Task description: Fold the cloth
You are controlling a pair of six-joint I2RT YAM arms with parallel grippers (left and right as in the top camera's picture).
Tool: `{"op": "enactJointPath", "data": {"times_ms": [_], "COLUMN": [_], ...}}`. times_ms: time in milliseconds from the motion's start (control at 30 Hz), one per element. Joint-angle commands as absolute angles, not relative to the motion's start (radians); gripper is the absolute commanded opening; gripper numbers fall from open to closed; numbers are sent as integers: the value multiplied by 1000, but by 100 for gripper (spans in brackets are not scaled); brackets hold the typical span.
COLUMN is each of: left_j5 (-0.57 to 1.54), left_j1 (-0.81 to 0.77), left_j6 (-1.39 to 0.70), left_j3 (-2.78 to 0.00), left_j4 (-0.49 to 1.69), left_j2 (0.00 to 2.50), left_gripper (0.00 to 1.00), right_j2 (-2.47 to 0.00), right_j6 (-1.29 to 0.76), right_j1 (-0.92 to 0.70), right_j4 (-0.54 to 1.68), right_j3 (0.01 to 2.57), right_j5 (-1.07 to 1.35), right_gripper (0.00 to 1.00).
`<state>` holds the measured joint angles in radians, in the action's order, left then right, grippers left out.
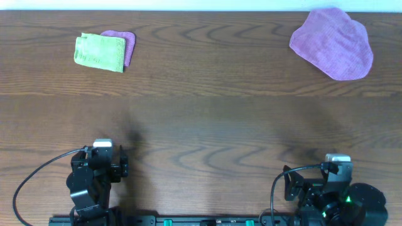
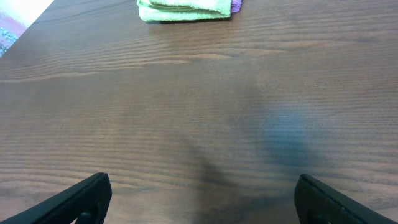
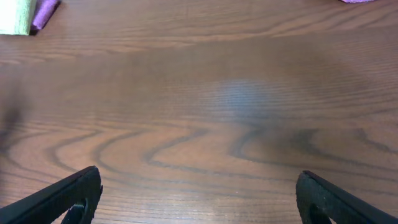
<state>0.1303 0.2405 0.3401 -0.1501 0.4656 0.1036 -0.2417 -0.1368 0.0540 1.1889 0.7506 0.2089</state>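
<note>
Three cloths on the wooden table: one lime-green, two purple.

- The cloth, lime-green, lies at the far left of the table. It looks folded into a rough rectangle, with layered edges showing along its near side in the left wrist view.
- Small purple cloth lies under the green one. It touches it and sticks out along its right side and far-right corner.
- Large purple cloth lies at the far right, spread flat in an irregular rounded shape, well apart from the other two.

Two arms, both at the near edge of the table.

- Left gripper: jaws spread wide, one dark finger at each lower corner of its wrist view, bare wood between them, nothing held. The green cloth sits far ahead of it, at the top of that view.
- Right gripper: jaws likewise wide apart over bare wood, nothing held. The green cloth and a sliver of the small purple one show at the far-left corner of its view.

A black cable loops out to the left of the left arm's base.
</note>
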Motion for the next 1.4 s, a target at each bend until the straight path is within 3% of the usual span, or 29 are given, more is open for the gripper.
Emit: {"op": "enactJointPath", "data": {"times_ms": [0, 833, 1200, 1367], "left_j5": [124, 124, 124, 124], "left_j1": [245, 245, 245, 245], "left_j6": [333, 333, 333, 333], "left_j3": [-132, -132, -132, -132], "left_j4": [465, 465, 465, 465], "left_j2": [94, 94, 94, 94], "left_gripper": [95, 95, 95, 95], "right_j2": [-241, -241, -241, -241], "right_j6": [-126, -124, -110, -111], "right_j1": [59, 59, 60, 59], "right_j4": [1189, 1187, 805, 758], "right_j3": [751, 751, 519, 362], "right_j5": [207, 202, -54, -126], "right_gripper": [99, 99, 99, 99]}}
